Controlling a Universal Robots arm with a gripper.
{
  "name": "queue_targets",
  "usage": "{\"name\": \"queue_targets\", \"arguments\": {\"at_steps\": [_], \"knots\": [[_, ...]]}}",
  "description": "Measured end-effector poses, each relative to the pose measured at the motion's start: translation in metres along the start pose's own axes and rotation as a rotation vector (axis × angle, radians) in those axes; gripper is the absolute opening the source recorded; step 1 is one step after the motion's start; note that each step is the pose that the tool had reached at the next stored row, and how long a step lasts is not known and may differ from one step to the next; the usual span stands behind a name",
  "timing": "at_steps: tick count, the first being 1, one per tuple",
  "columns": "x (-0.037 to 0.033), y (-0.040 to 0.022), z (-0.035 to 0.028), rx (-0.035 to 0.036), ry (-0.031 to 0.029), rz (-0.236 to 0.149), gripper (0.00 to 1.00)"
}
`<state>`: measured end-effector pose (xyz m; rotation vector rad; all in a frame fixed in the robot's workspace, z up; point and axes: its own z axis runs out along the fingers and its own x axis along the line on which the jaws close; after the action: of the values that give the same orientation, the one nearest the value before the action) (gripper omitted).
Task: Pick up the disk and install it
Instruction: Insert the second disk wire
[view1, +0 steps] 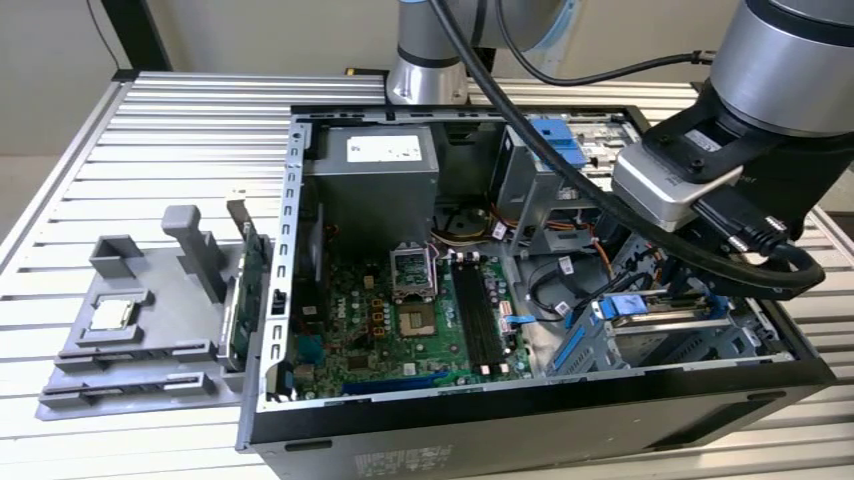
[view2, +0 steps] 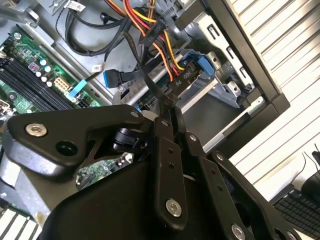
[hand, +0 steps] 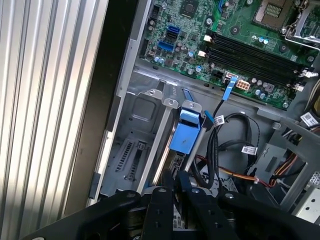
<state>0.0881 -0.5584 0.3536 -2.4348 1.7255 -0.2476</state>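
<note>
Ribbed bare-metal table; disk rail — glossy blue plastic.

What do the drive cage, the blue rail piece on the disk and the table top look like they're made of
Drive cage: bare sheet metal, dull grey, going by its stamped slots and folded edges. Blue rail piece: most likely moulded plastic, given its even colour and soft sheen. Table top: probably aluminium, from the pale ribbed slats with a brushed shine. The tool hangs just above the rail piece.

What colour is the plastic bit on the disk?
Blue: the rail frame on the disk, best in the first wrist view.
</note>
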Motion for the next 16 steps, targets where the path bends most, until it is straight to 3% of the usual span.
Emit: {"name": "queue_targets", "arguments": {"at_steps": [5, 16], "knots": [[0.0000, 0.0004, 0.0009, -0.0011, 0.0051, 0.027, 0.00], [-0.0001, 0.0005, 0.0013, -0.0016, 0.0076, 0.037, 0.00]]}}
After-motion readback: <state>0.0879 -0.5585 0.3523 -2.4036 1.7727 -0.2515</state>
